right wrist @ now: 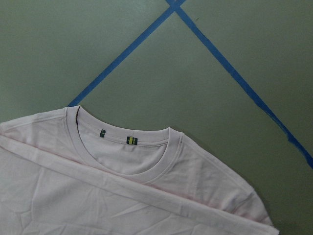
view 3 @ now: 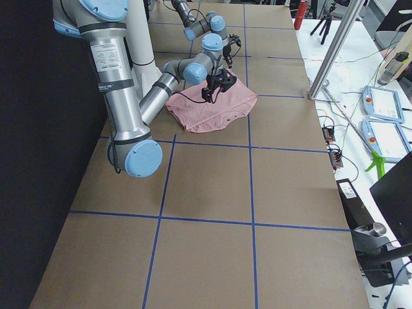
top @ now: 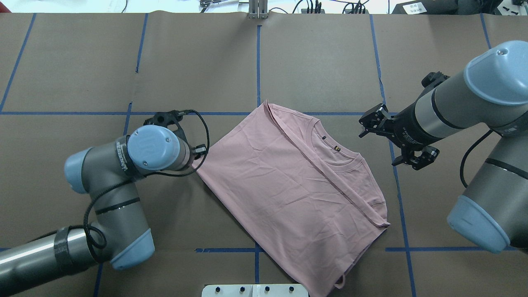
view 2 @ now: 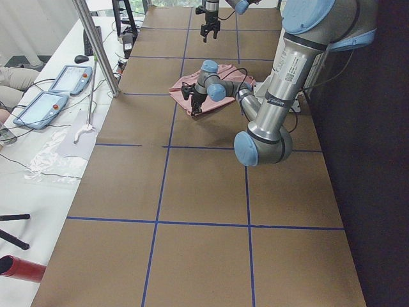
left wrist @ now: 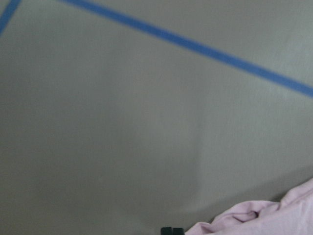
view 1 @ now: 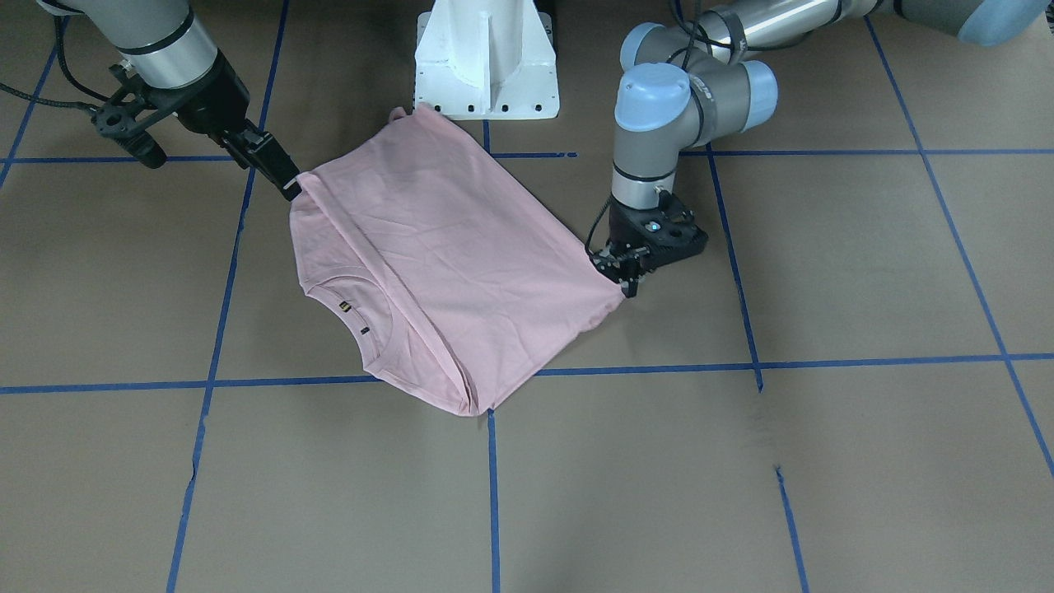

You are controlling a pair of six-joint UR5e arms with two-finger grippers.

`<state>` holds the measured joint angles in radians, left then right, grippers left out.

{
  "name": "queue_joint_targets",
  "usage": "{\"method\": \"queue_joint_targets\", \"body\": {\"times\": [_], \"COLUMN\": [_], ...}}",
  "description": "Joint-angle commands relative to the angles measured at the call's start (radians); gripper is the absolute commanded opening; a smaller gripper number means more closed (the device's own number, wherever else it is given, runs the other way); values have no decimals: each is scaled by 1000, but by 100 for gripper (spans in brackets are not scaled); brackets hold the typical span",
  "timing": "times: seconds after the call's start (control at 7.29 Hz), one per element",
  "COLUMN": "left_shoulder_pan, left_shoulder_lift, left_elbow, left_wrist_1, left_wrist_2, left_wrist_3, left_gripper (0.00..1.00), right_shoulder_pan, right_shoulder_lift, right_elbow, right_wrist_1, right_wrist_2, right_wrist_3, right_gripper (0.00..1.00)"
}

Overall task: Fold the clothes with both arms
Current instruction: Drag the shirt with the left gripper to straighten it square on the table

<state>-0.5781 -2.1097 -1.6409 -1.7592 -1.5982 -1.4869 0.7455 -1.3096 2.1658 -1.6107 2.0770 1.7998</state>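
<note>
The pale pink T-shirt (view 1: 445, 255) (top: 288, 185) lies folded on the brown table, collar and small labels (right wrist: 132, 140) facing up, no print showing. My left gripper (view 1: 627, 284) is down at the table on the shirt's side corner. In the left wrist view its fingertips (left wrist: 172, 230) sit together beside bunched pink cloth (left wrist: 274, 218), so it looks shut on that edge. My right gripper (top: 367, 123) (view 1: 284, 181) hangs above the table just off the collar side, open, holding nothing; its wrist view shows the collar, upper shirt and taped table.
The white pedestal base (view 1: 486, 66) stands just behind the shirt. Blue tape lines (view 1: 494, 486) cross the brown table. A side bench with tablets (view 2: 38, 109) and a metal pole (view 2: 96, 45) lies beyond the table's edge opposite the pedestal.
</note>
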Motion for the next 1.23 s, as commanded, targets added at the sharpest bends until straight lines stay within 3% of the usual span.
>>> {"method": "queue_joint_targets", "body": {"times": [0.0, 0.41, 0.55, 0.69, 0.96, 1.1], "left_shoulder_pan": [-119, -210, -210, -209, -209, -210], "left_shoulder_lift": [-151, -323, -323, -313, -140, -86], "left_elbow": [294, 660, 667, 644, 342, 254], "left_wrist_1": [-223, -484, -508, -511, -488, -467], "left_wrist_2": [15, 15, 15, 8, -29, -120], "left_wrist_3": [57, 82, 82, 82, 80, 73], "left_gripper": [0, 0, 0, 42, 47, 47], "right_shoulder_pan": [0, 0, -5, -12, -107, -179], "right_shoulder_lift": [6, 9, 16, 50, 139, 170], "right_elbow": [0, 0, 0, -15, -84, -122], "right_wrist_1": [0, 2, 2, 2, 0, -2], "right_wrist_2": [-3, -21, -21, -28, -150, -188], "right_wrist_3": [0, 1, 1, 1, 10, 3], "right_gripper": [100, 100, 100, 100, 100, 100]}}
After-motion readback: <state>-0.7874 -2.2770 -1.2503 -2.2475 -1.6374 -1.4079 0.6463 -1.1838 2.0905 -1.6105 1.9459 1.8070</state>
